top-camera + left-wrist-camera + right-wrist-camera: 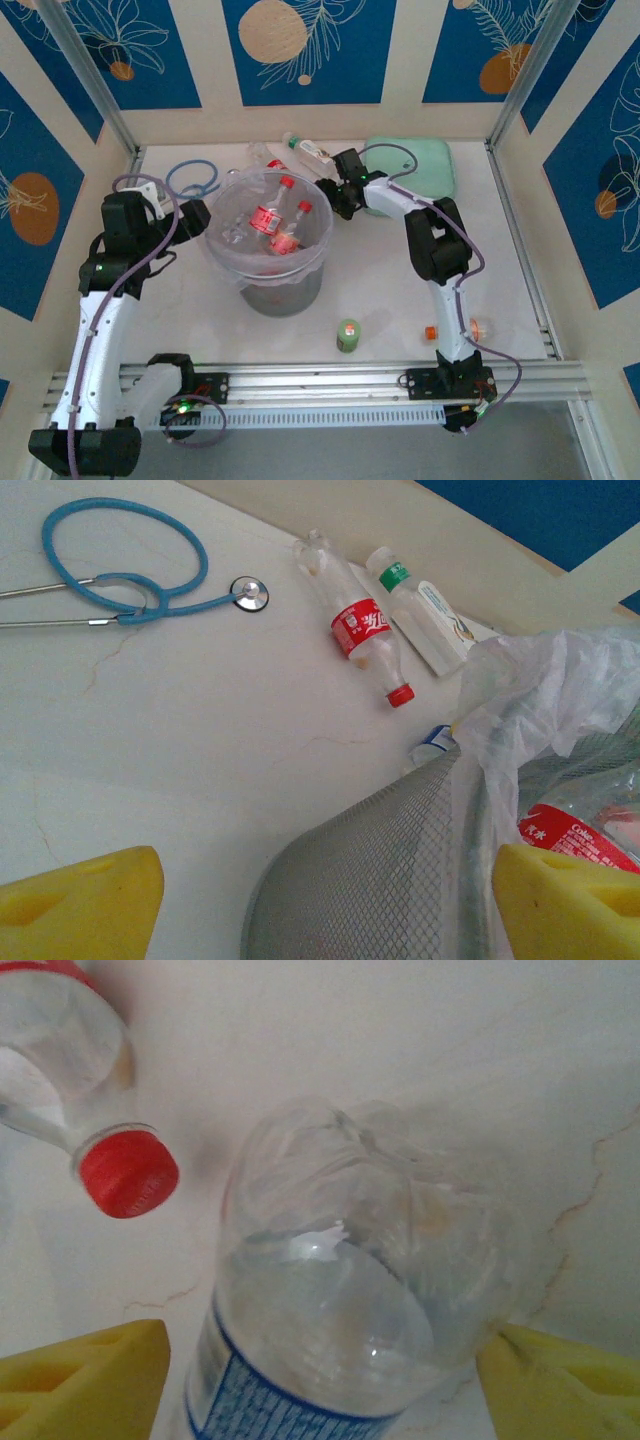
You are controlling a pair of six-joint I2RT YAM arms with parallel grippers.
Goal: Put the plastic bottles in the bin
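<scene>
The bin (268, 290), a grey tub lined with a clear bag, stands mid-table with red-labelled plastic bottles (272, 222) inside. My left gripper (195, 215) is open at its left rim. In the left wrist view the left gripper (325, 880) straddles the bin's wall (370, 880). A red-labelled bottle (360, 630) and a green-capped bottle (420, 605) lie on the table behind. My right gripper (345, 195) is behind the bin. In its wrist view the right gripper (325, 1345) is open around a clear blue-labelled bottle (340, 1300), with a sliver of table beside the left finger (100, 1380). A red-capped bottle (125, 1170) lies close by.
A blue stethoscope (195, 180) lies at the back left and a mint-green case (420, 165) at the back right. A small green bottle (348, 335) stands in front of the bin. An orange-capped bottle (455, 330) lies beside the right arm's base.
</scene>
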